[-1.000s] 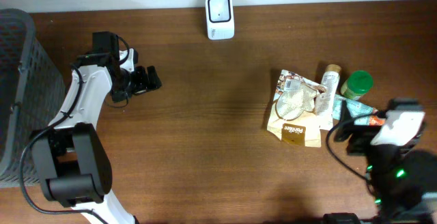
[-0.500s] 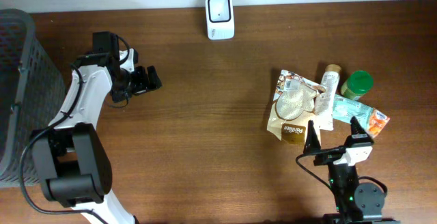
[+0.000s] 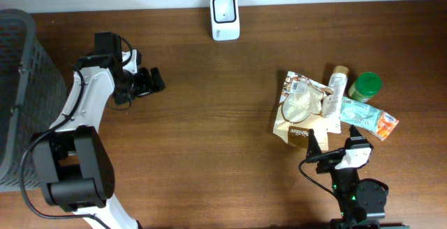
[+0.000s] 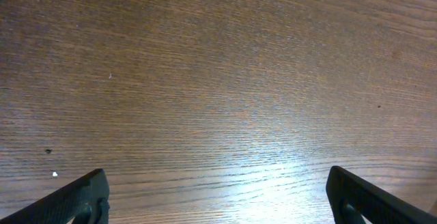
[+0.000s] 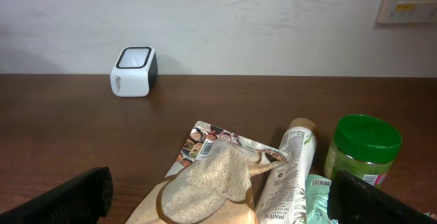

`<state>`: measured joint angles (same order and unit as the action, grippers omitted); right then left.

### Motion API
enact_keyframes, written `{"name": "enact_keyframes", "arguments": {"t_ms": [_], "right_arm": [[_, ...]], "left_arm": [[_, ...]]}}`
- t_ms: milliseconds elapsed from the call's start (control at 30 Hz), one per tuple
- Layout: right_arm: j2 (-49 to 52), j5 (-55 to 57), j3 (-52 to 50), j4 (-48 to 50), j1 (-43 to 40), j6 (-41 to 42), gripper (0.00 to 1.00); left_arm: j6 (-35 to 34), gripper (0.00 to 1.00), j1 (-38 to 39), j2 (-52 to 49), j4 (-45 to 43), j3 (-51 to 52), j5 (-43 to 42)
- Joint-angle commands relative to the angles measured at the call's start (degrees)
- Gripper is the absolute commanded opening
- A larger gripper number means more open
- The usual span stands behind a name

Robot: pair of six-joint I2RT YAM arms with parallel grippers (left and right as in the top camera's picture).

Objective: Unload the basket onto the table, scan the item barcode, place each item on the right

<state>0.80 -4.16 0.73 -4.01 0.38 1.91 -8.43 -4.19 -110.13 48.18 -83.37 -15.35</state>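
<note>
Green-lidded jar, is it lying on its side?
No, the green-lidded jar stands upright on the table, lid on top, beside the white tube.

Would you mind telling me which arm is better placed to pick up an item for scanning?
Right. The right gripper is open, right beside the brown pouch and facing it; the left gripper, also open, sits over bare wood on the far side of the table.

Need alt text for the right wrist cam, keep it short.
Just ahead of the open right gripper lie a brown pouch with a clear window, a white tube and a green-lidded jar. Farther back on the wooden table, a small white scanner stands by the wall.
</note>
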Motion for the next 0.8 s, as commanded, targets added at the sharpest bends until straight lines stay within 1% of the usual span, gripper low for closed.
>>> {"name": "enact_keyframes", "arguments": {"t_ms": [0, 367, 467, 500, 533, 567, 633, 733, 767], "right_arm": [[-0.4, 0.3, -0.4, -0.1, 0.4, -0.1, 0.98], [-0.4, 0.3, -0.4, -0.1, 0.4, -0.1, 0.98], [-0.4, 0.3, -0.4, -0.1, 0.4, -0.1, 0.98], [-0.4, 0.3, -0.4, -0.1, 0.4, -0.1, 0.98], [-0.4, 0.3, -0.4, -0.1, 0.4, -0.1, 0.98], [-0.4, 0.3, -0.4, -0.1, 0.4, -0.1, 0.98], [-0.4, 0.3, -0.4, -0.1, 0.4, -0.1, 0.98], [-0.4, 0.3, -0.4, -0.1, 0.4, -0.1, 0.98], [-0.4, 0.3, -0.4, -0.1, 0.4, -0.1, 0.98]], "left_arm": [[0.3, 0.99, -0.1, 0.7, -0.1, -0.4, 0.2], [0.3, 0.99, -0.1, 0.7, -0.1, -0.4, 0.2], [0.3, 0.99, 0.7, 2.6, 0.3, -0.3, 0.7], [0.4, 0.99, 1.3, 4.0, 1.1, -0.1, 2.8], [0.5, 0.99, 1.9, 5.8, 0.8, 0.2, 7.3], [0.5, 0.99, 2.4, 7.5, 0.7, 0.4, 10.1], [0.5, 0.99, 3.6, 11.2, 0.5, 1.6, 13.6], [0.6, 0.99, 5.4, 17.9, -4.6, 6.0, 16.6], [1.7, 0.99, 5.7, 20.8, -8.1, 8.8, 16.6]]}}
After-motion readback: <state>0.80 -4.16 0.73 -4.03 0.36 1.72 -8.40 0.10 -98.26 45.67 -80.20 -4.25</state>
